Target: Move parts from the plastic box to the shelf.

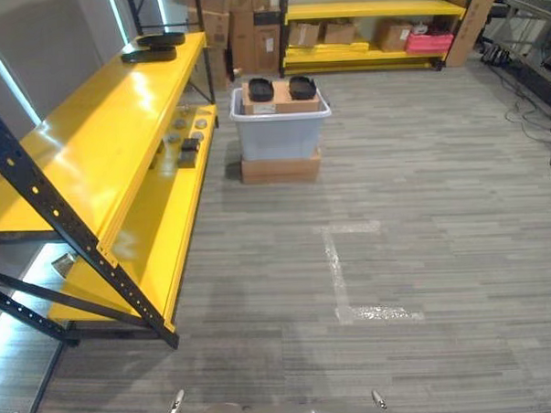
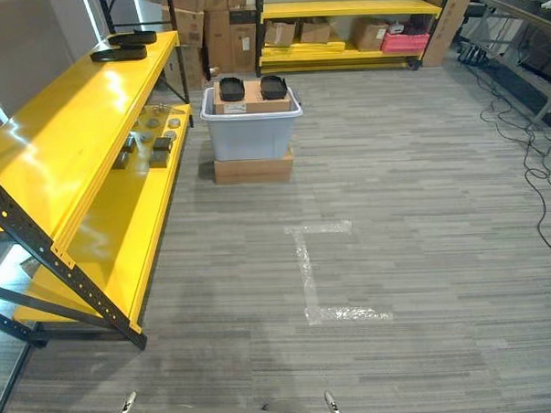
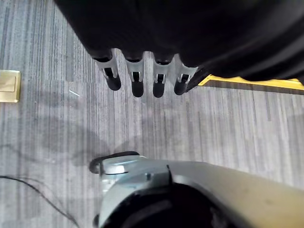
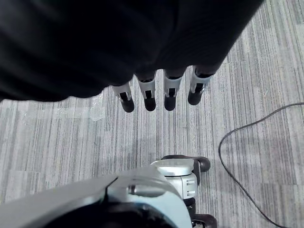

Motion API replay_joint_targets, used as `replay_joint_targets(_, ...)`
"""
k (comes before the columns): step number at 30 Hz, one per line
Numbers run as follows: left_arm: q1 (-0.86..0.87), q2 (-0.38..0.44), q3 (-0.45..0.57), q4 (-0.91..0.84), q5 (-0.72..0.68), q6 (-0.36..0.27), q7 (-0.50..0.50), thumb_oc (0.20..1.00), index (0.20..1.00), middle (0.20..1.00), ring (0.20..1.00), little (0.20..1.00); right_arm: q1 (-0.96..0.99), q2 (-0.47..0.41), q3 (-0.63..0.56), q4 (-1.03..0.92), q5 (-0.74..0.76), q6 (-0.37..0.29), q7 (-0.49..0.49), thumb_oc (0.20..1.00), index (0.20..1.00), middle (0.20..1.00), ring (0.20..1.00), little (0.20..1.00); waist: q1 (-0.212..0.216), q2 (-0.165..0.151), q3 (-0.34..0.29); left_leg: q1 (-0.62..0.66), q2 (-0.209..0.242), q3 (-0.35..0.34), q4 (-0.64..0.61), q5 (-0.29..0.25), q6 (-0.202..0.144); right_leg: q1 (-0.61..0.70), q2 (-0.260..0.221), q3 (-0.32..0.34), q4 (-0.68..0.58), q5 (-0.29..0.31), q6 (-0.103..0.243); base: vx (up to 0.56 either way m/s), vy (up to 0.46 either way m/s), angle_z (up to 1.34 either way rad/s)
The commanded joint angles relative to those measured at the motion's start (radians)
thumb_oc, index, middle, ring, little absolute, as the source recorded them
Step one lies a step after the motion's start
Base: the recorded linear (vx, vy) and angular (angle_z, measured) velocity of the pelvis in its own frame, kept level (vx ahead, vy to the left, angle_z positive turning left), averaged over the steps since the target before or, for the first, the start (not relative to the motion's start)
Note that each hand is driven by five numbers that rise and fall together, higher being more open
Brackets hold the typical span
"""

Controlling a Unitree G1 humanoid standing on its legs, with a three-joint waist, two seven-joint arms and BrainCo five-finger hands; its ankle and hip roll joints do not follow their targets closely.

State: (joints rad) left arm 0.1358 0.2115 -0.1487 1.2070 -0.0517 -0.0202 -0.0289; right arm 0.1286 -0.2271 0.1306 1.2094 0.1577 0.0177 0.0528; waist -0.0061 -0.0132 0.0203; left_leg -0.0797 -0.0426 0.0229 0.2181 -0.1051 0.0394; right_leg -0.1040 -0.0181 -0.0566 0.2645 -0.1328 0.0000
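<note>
A grey plastic box (image 1: 280,131) stands on a flat cardboard box (image 1: 280,167) far ahead on the floor. Inside it, two black parts (image 1: 261,88) (image 1: 302,86) lie on a brown carton. The yellow shelf (image 1: 117,131) runs along the left. Two more black parts (image 1: 149,55) (image 1: 162,38) rest at the far end of its top board. Several small metal parts (image 1: 183,137) sit on its lower board. My left hand (image 3: 137,80) hangs over the floor with straight fingers and holds nothing. My right hand (image 4: 148,95) hangs the same way, open, over the grey floor.
A second yellow shelf (image 1: 372,12) at the back wall carries cardboard boxes and a pink crate (image 1: 430,42). White tape marks (image 1: 338,277) cross the floor ahead. Cables (image 1: 537,113) trail along the right side. A brass floor plate (image 3: 9,86) lies near my left hand.
</note>
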Motion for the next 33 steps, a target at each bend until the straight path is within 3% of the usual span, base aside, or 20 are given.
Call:
replay_joint_targets(1, -0.195, 0.094, -0.024, 0.159, -0.026, -0.052, 0.006, 1.000, 1.000, 1.000, 1.000, 1.000, -0.189, -0.124, -0.011, 0.186, 0.095, -0.027, 0.024, 1.000, 1.000, 1.000, 1.000, 1.000, -0.011, 0.007, 0.036, 0.213, 0.091, -0.063, -0.305, 0.044, -0.078, 0.239, -0.031, -0.057, -0.352, 0.068, 0.090, 0.00, -0.006, -0.03)
replay_joint_targets(17, -0.197, 0.064, -0.003, 0.141, -0.076, -0.064, 0.031, 1.000, 1.000, 1.000, 1.000, 1.000, -0.174, -0.087, 0.001, 0.193, 0.091, -0.029, 0.014, 1.000, 1.000, 1.000, 1.000, 1.000, -0.014, 0.003, 0.031, 0.221, 0.088, -0.060, -0.305, 0.037, -0.074, 0.245, -0.035, -0.057, -0.352, 0.068, 0.093, 0.00, -0.001, 0.01)
replay_joint_targets(26, -0.191, 0.064, -0.044, 0.079, 0.011, -0.094, 0.114, 1.000, 1.000, 1.000, 1.000, 1.000, -0.168, -0.074, 0.006, 0.178, 0.088, -0.047, -0.012, 1.000, 1.000, 1.000, 1.000, 1.000, -0.016, -0.003, 0.040, 0.220, 0.086, -0.062, -0.305, 0.031, -0.072, 0.245, -0.037, -0.055, -0.352, 0.068, 0.094, 0.00, 0.000, 0.00)
replay_joint_targets(33, -0.185, 0.069, -0.052, 0.085, 0.009, -0.096, 0.092, 1.000, 1.000, 1.000, 1.000, 1.000, -0.175, -0.072, 0.023, 0.169, 0.079, -0.052, -0.014, 1.000, 1.000, 1.000, 1.000, 1.000, -0.021, -0.002, 0.041, 0.228, 0.089, -0.050, -0.305, 0.026, -0.073, 0.249, -0.036, -0.047, -0.352, 0.064, 0.095, 0.00, 0.002, -0.02)
